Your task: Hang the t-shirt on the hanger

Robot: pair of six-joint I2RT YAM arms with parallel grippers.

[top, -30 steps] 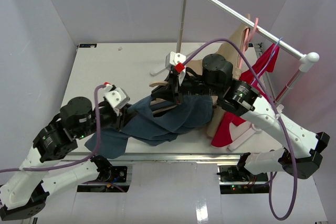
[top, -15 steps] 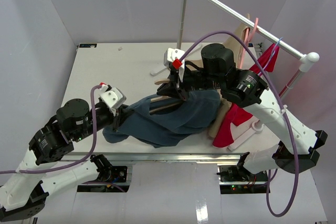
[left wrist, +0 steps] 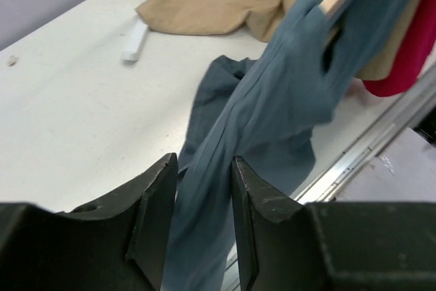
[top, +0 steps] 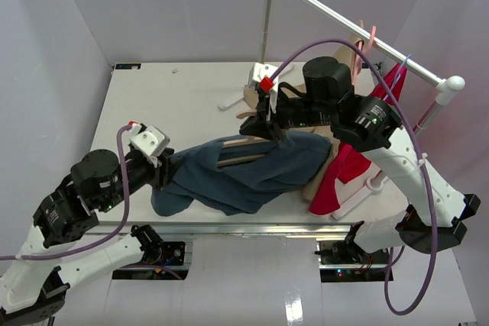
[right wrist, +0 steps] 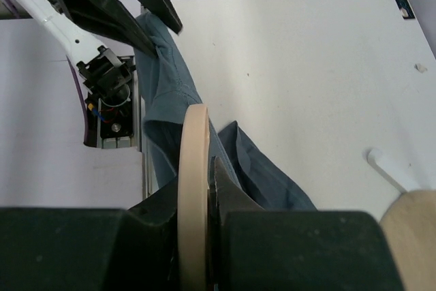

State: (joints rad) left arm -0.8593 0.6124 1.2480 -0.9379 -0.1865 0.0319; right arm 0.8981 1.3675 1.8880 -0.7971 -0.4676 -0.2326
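Left fingers (left wrist: 155, 216): astride a taut t-shirt (left wrist: 272, 93) fold; clamped or slack, cannot tell.
Right fingers (right wrist: 228, 199): clamped on hanger (right wrist: 194, 189).
Risk: cloth sliding off hanger arm onto bench (left wrist: 82, 100) if tension drops.

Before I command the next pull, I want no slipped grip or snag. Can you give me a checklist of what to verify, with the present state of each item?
1. Hold of the right gripper on the pale beige wooden hanger: ok, shut on it.
2. One hanger arm inside the dark slate-blue fabric t-shirt: ok.
3. Clamp of the left gripper on the t-shirt: cannot tell; fabric runs between its jaws.
4. Both shirt shoulders seated on the hanger: cannot tell.
5. T-shirt lifted off the white table: not ok; its lower part lies bunched there.
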